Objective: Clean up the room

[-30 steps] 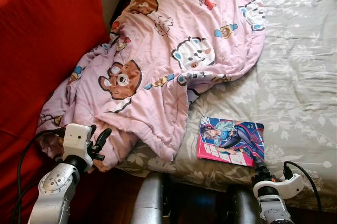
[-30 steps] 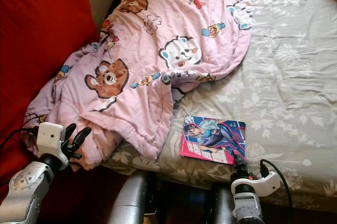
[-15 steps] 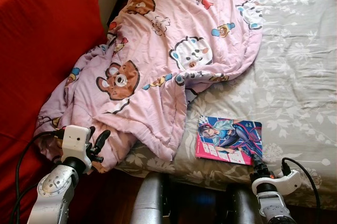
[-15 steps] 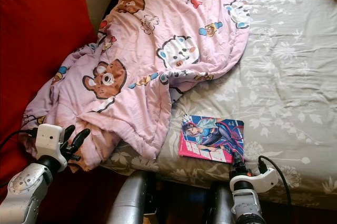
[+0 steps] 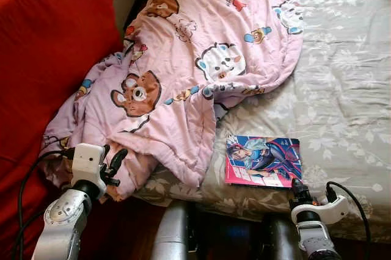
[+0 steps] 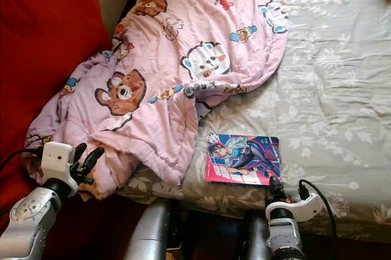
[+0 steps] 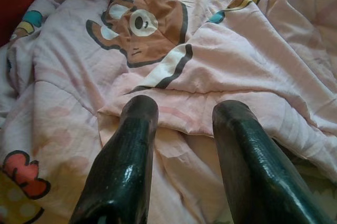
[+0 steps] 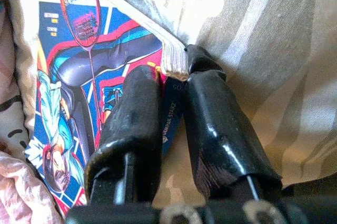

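Near the bed's (image 5: 342, 89) edge lay the comic book (image 5: 263, 161), its corner pinched by the right hand (image 8: 171, 103); beside it, the pink blanket (image 5: 201, 58) faced the spread-open, empty left hand (image 5: 112, 163).

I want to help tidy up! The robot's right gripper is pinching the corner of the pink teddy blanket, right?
Not quite. The right gripper is pinching the corner of the comic book lying on the grey flowery bed sheet, as the right wrist view shows. The pink teddy blanket is in front of the left gripper, which is open.
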You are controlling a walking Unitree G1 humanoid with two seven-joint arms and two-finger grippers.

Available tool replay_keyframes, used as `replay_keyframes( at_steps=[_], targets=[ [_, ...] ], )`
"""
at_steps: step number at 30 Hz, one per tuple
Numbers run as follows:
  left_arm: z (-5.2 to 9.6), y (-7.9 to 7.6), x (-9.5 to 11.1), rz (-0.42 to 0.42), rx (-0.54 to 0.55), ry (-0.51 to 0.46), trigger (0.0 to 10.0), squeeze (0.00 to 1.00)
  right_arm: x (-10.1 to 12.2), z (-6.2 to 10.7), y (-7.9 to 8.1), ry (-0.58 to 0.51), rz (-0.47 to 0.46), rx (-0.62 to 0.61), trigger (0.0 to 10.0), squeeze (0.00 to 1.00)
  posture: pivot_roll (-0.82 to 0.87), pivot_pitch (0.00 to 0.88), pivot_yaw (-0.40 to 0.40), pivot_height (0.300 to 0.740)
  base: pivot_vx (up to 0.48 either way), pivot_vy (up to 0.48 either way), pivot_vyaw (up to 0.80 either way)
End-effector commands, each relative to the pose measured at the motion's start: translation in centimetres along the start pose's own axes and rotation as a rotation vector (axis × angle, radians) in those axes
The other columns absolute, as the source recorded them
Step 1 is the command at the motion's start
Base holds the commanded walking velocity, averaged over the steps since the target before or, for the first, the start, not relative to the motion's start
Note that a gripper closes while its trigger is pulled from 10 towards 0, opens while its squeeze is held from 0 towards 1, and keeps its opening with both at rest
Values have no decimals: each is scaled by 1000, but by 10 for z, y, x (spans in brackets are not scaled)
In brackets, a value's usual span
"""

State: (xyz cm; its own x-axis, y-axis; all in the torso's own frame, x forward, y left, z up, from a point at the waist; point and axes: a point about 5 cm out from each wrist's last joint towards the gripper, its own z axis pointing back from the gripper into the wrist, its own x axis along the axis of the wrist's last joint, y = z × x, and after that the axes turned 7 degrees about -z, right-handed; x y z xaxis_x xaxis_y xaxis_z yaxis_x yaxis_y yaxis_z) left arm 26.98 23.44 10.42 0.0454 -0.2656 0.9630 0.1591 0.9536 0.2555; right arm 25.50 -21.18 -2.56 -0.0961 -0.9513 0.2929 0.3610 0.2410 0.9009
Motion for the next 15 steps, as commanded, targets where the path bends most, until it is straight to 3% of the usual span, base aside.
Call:
replay_keyframes(
  at_steps=[1, 4, 8, 10, 13, 15],
  targets=[
    [4, 3, -11, -10, 21, 43, 10000, 0, -17, 19, -26, 34, -4, -109, 0, 0, 199, 249, 151, 629, 0, 0, 0],
    [1, 2, -11, -7, 25, 40, 10000, 0, -17, 26, -34, 1, 2, -140, 0, 0, 194, 241, 147, 629, 0, 0, 0],
    [-2, 1, -11, -1, 31, 32, 10000, 0, -13, 33, -42, -60, 92, -208, 0, 0, 175, 228, 137, 629, 0, 0, 0],
    [-6, 0, -11, 9, 38, 26, 10000, 0, -14, 31, -34, -65, 173, -161, 0, 0, 155, 211, 125, 629, 0, 0, 0],
    [-10, -4, -12, 18, 42, 20, 10000, 0, -15, 24, -19, -68, 222, -76, 0, 0, 141, 197, 116, 629, 0, 0, 0],
    [-15, -10, -12, 29, 46, 9, 10000, 0, -15, 16, 3, -83, 281, 23, 0, 0, 124, 168, 97, 629, 0, 0, 0]
  ],
)
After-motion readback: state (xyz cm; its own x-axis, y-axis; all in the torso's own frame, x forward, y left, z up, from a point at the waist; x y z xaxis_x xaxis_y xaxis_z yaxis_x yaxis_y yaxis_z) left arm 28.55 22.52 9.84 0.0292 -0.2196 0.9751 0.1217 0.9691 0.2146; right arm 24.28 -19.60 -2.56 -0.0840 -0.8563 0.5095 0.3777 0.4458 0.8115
